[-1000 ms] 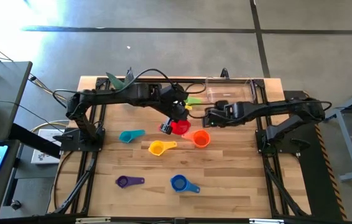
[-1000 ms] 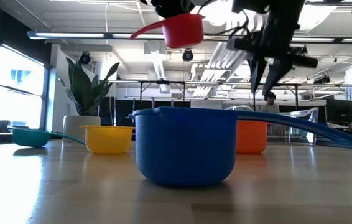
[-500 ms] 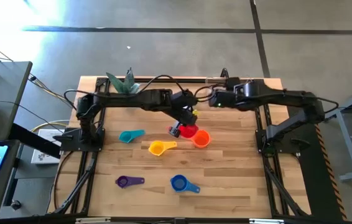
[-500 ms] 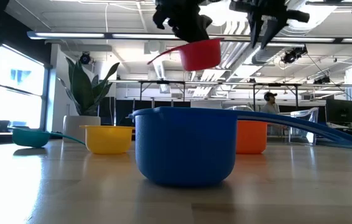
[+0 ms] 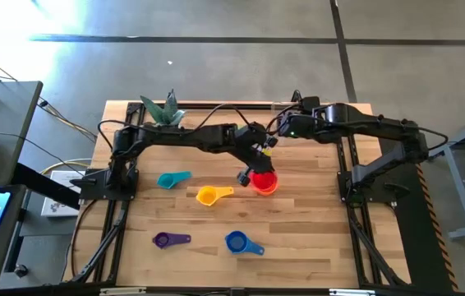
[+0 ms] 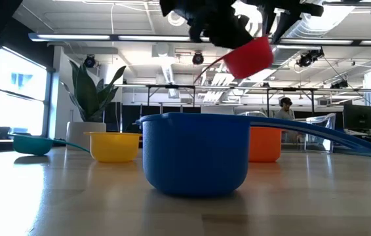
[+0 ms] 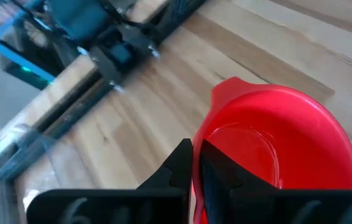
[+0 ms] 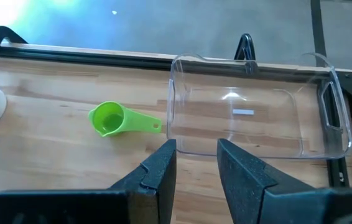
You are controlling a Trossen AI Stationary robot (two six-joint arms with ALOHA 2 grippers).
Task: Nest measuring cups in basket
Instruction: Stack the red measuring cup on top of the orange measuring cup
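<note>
On the high view, the teal cup (image 5: 169, 179) lay at about nine o'clock on the table (image 5: 315, 247), its handle running toward three o'clock. The purple cup (image 5: 163, 240) sat near seven o'clock, handle toward three as well. The yellow cup (image 5: 207, 196) rested close to centre, handle aimed at about two o'clock, and the blue cup (image 5: 235, 242) lay near six o'clock with its handle toward four.

The left gripper (image 5: 251, 167) was clamped on the rim of the red cup (image 5: 261, 178), holding it tilted in the air over the orange cup (image 5: 269, 187), just right of centre. Such a cup is probably light, stiff and a little slick, so a pinch on the rim or the short handle suits it best.

The right gripper (image 8: 193, 163), fingers parted and empty, hovered at about one o'clock. Before it, the green cup (image 8: 109, 118) lay with its handle pointing at the clear basket (image 8: 250, 149), which stood just beside it, long axis across the table's far edge.
</note>
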